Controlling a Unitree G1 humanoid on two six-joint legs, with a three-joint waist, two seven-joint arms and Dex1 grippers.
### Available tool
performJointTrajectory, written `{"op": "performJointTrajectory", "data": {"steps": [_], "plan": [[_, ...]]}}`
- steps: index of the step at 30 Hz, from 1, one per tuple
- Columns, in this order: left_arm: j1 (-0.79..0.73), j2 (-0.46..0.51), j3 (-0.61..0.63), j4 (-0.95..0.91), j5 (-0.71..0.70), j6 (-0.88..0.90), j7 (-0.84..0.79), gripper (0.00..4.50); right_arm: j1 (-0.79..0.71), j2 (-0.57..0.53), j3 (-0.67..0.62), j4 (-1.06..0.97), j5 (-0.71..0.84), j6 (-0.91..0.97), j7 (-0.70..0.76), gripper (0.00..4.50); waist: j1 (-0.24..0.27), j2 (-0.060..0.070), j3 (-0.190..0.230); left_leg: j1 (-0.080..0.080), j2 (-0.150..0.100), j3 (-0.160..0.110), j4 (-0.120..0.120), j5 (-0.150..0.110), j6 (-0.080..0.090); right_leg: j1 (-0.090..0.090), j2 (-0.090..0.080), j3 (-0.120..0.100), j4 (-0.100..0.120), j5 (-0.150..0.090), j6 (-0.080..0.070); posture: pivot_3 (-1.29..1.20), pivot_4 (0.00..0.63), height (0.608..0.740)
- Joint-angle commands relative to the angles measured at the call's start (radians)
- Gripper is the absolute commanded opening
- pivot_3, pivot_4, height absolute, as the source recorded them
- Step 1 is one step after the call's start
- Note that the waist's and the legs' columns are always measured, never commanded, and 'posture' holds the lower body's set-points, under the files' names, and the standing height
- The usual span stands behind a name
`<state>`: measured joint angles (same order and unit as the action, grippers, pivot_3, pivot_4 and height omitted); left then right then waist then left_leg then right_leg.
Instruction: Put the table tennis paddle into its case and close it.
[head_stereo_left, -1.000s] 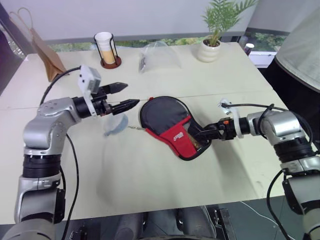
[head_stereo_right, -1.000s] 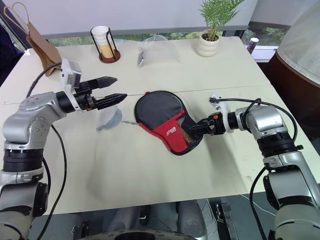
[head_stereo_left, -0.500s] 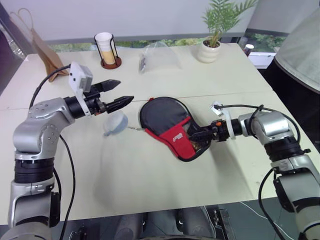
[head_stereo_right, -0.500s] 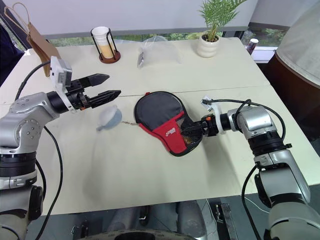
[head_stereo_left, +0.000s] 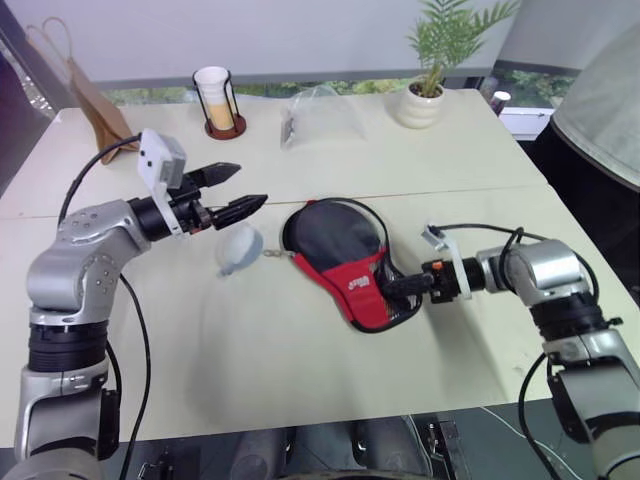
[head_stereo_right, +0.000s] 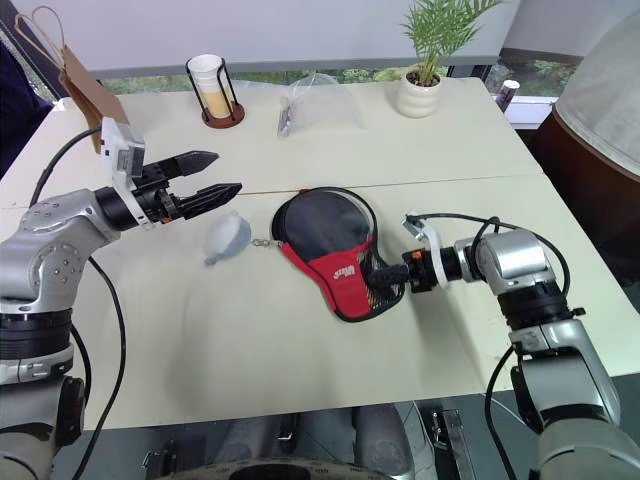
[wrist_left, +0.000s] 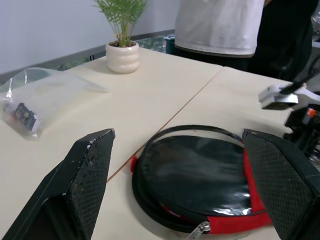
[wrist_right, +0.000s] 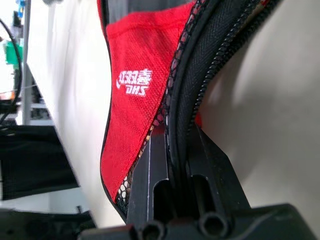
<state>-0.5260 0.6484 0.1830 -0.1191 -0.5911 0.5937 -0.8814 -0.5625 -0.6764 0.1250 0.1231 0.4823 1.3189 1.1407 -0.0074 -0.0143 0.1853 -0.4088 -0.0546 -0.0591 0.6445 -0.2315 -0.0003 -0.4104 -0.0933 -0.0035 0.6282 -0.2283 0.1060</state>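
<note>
Left eye view, from left: the left gripper (head_stereo_left: 238, 190) hovers wide open at middle left above a grey ball charm (head_stereo_left: 239, 247), while centre frame the case (head_stereo_left: 345, 258) lies on the table (head_stereo_left: 300, 350), its narrow zipper end pinched by the closed right gripper (head_stereo_left: 392, 286), seemingly steadying it for zipping.

Right claw (head_stereo_right: 393, 279) pinches the case (head_stereo_right: 335, 252) rim; left claw (head_stereo_right: 222, 174) hovers, fingers spread.

"Where was there room to reach?"

"The front of the table (head_stereo_left: 300, 380) was bare. The case (head_stereo_left: 345, 255) lay in the middle, its fuzzy ball (head_stereo_left: 238, 248) just beside it. The cup holder (head_stereo_left: 222, 100), bag (head_stereo_left: 320, 115) and plant (head_stereo_left: 430, 75) stood far back."
</note>
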Motion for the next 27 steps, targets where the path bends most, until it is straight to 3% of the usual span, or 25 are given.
{"op": "performJointTrajectory", "data": {"steps": [1,6,15,18,22,27], "plan": [[-0.022,0.000,0.014,-0.009,-0.003,-0.032,0.002,4.19,0.112,0.073,-0.053,-0.111,0.037,0.234,-0.149,0.07,0.000,-0.001,-0.001,0.000,0.000,0.000,0.000,0.000,0.000,0.000,0.000,0.000,0.000,0.000,0.000,0.00,0.150,0.740],[-0.020,-0.008,0.006,-0.004,-0.003,-0.043,0.002,4.19,0.217,0.145,-0.197,-0.225,0.216,0.296,-0.360,0.07,-0.001,-0.001,-0.001,0.000,0.000,0.000,0.000,-0.001,0.000,0.000,-0.002,0.000,0.000,0.000,-0.001,0.00,0.150,0.740],[-0.022,-0.019,-0.003,0.002,-0.005,-0.047,-0.002,4.19,0.331,0.215,-0.342,-0.257,0.762,0.296,-0.928,0.07,-0.004,-0.006,-0.004,0.000,0.001,-0.001,-0.001,-0.001,0.000,0.000,-0.002,0.000,-0.001,-0.002,-0.003,0.00,0.150,0.740],[-0.024,-0.017,-0.005,0.004,-0.007,-0.043,-0.004,4.19,0.370,0.218,-0.342,-0.288,0.983,0.296,-1.108,0.07,-0.003,-0.006,-0.004,0.000,0.001,-0.001,-0.002,-0.001,0.000,0.000,-0.003,0.000,-0.001,-0.002,-0.003,0.00,0.150,0.740],[-0.025,-0.011,-0.012,0.003,-0.010,-0.031,-0.013,4.19,0.460,0.067,-0.167,-0.350,1.416,0.050,-1.401,0.07,-0.004,-0.006,-0.004,-0.001,0.001,0.000,-0.003,-0.001,0.001,0.000,-0.003,0.000,-0.004,-0.002,-0.004,0.00,0.150,0.740],[-0.028,-0.009,-0.019,0.004,-0.008,-0.026,-0.022,4.19,0.519,-0.018,-0.073,-0.431,1.490,-0.101,-1.449,0.07,-0.006,-0.006,-0.003,-0.001,0.001,0.001,-0.004,-0.001,0.002,0.002,-0.003,0.000,-0.013,-0.002,-0.004,0.00,0.150,0.740]]}}
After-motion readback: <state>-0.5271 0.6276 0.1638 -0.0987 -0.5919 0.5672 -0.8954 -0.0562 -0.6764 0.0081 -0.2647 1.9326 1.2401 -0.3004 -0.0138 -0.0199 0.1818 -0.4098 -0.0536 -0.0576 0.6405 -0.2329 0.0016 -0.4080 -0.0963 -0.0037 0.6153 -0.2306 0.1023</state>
